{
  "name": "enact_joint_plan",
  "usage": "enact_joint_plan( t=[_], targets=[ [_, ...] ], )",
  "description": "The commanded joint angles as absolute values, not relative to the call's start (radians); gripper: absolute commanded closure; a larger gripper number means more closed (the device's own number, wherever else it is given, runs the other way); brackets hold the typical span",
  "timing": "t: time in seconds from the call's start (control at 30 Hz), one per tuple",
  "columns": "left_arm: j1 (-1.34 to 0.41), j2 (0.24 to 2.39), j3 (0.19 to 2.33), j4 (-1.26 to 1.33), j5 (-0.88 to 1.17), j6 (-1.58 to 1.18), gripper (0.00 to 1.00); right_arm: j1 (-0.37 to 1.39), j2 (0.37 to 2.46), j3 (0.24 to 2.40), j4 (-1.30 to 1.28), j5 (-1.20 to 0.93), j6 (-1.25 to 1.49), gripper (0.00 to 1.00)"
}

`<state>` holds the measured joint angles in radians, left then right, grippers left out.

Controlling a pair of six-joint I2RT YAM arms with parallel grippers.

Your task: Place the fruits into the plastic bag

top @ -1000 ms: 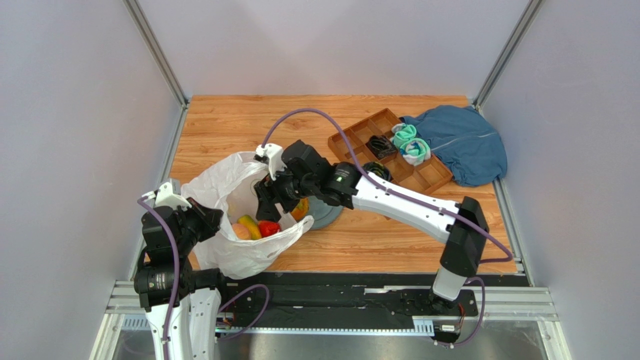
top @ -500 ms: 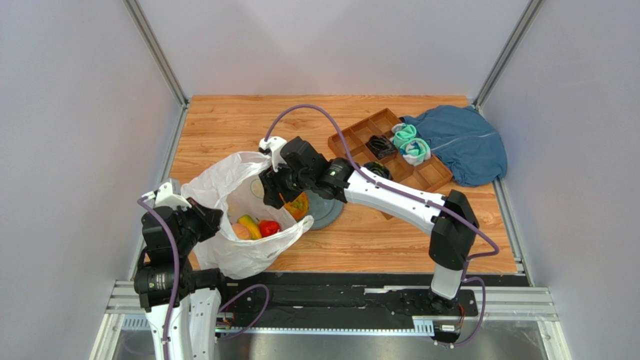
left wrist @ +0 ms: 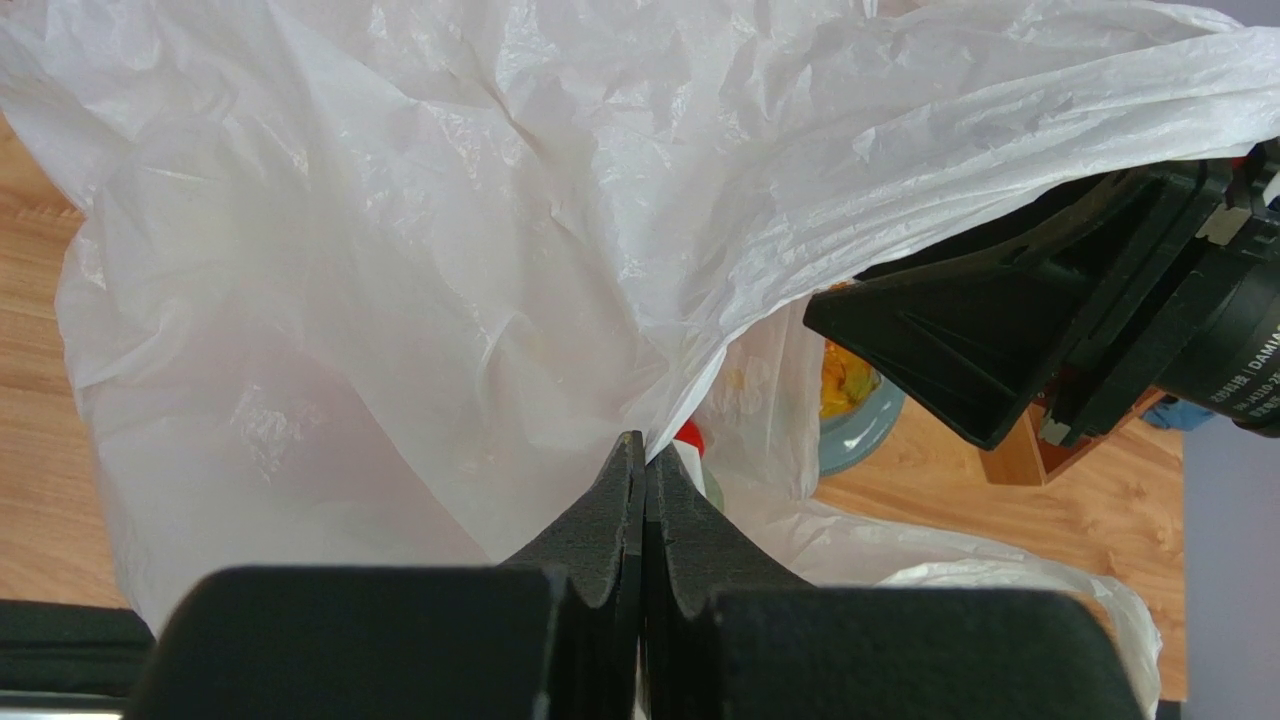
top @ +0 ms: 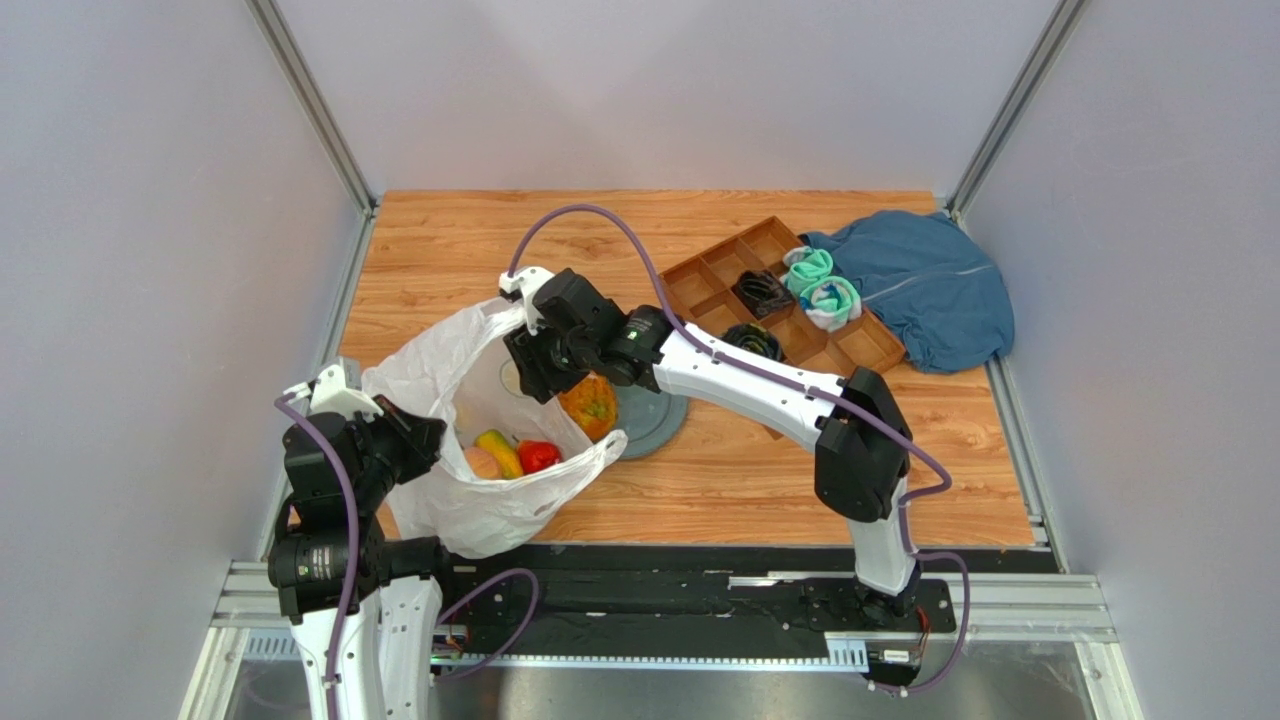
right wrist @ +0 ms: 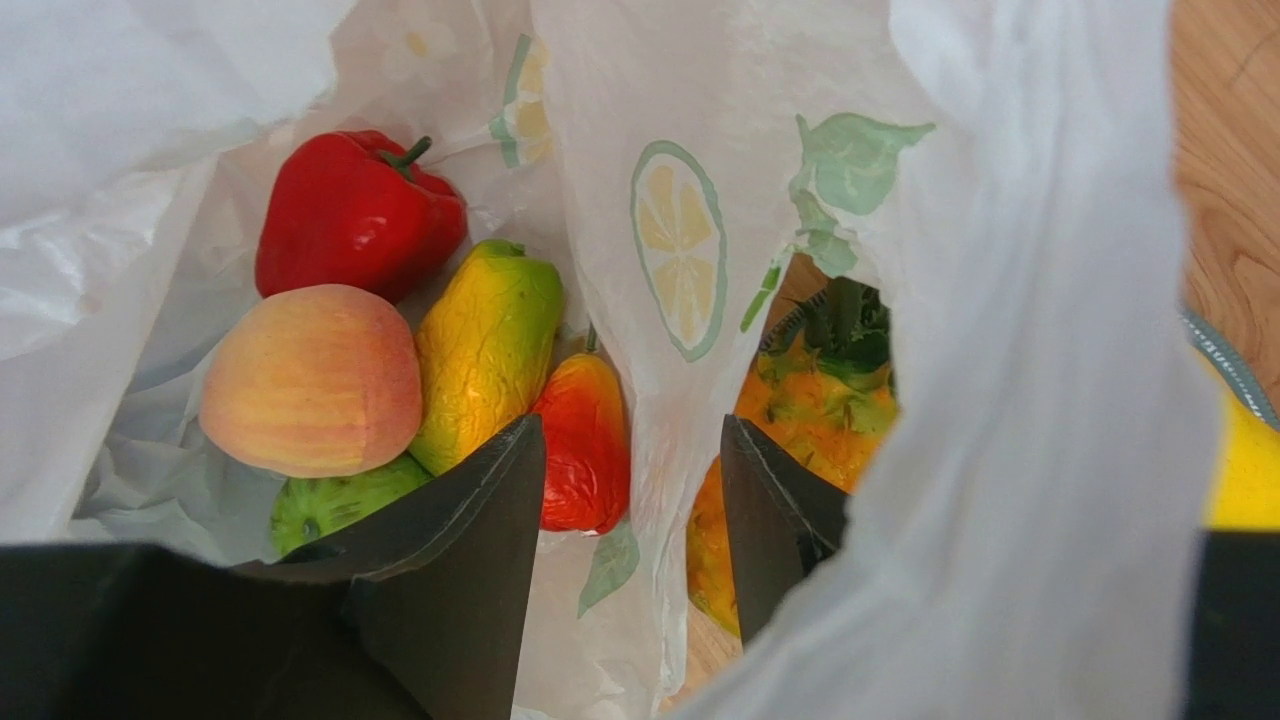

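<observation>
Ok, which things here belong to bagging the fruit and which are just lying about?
Job: plastic bag; red fruit, peach and mango inside it; pineapple beside it; left end effector, right end effector.
Lying about: wooden tray, teal socks, black socks, blue cloth, grey plate.

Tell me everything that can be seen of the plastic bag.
The plastic bag is thin, crumpled white film printed with citrus slices and green leaves. It sits open on the wooden table, at its near left side. The left gripper pinches its rim, fully shut; the right gripper straddles one wall, jaws apart. Several fruits lie inside at the bottom.
</observation>
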<state>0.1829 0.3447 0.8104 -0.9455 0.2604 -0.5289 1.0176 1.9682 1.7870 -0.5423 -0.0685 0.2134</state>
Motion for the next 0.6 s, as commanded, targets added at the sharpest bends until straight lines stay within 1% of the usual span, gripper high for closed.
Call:
enact_joint_plan(
  t=[0.0, 0.4, 0.47, 0.57],
  targets=[
    [0.181, 0.336, 0.813, -0.923, 0.264, -0.512, 1.00, 1.012, 1.970, 1.810, -0.554, -0.005, 0.198, 0.50],
    [0.181, 0.337, 0.813, -0.922, 0.265, -0.511, 1.00, 1.005, 2.025, 1.824, -0.543, -0.006, 0.176, 0.53],
    [0.183, 0.337, 0.813, -0.922, 0.264, -0.512, 1.00, 1.006, 2.029, 1.827, -0.538, -0.014, 0.175, 0.53],
    [0.181, 0.339, 0.813, -0.922, 0.264, -0.511, 1.00, 1.002, 2.036, 1.835, -0.537, -0.035, 0.179, 0.58]
  ],
)
